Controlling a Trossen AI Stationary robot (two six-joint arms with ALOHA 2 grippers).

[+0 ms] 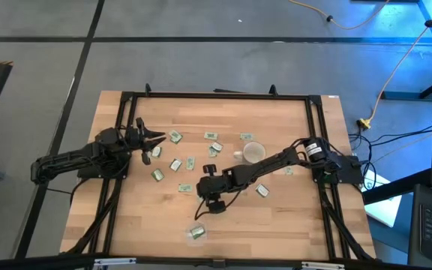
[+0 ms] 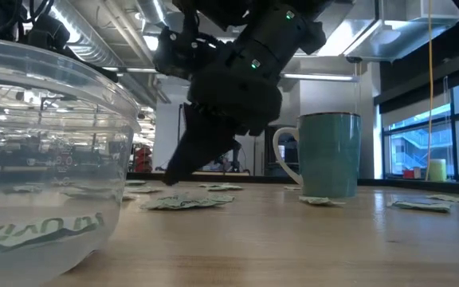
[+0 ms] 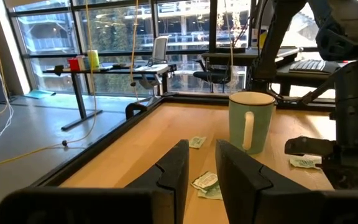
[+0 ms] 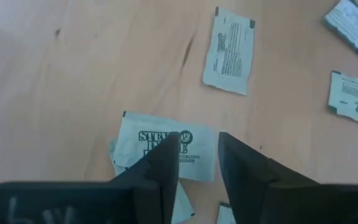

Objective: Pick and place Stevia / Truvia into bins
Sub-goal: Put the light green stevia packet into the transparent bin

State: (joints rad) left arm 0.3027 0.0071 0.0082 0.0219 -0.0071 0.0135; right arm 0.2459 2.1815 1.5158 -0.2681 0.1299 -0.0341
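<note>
Step in hand: picking one Stevia sachet point(image 4: 166, 152) off the bench point(image 1: 276, 225) with the right gripper point(image 4: 194, 163), judged from how things lie.
Right gripper, place: low over the middle of the bench, near the teal mug point(image 1: 253, 153); fingers pointed down at the sachet.
Right fingers: spread with a narrow gap, tips straddling the printed sachet, nothing pinched yet.
Under the sachet: a second packet seems tucked beneath it, though hard to tell from the wrist view; risk of lifting two at once.
Doing it well: lowering until both tips touch the wood, then closing across the short side of the top sachet only; lifting slowly to check that the lower one drops away.
Other sachets: scattered across the bench, several near the mug, a few well apart toward the left arm.
Bin point(image 1: 196, 233): clear round dish near the front edge of the bench, one sachet already lying inside; well apart from the pick spot.
Carry: straight toward the front edge, releasing only once above the dish's rim.
Left gripper point(image 1: 154, 138): waiting at the left side of the bench, fingers parted by a slim gap, empty.
</note>
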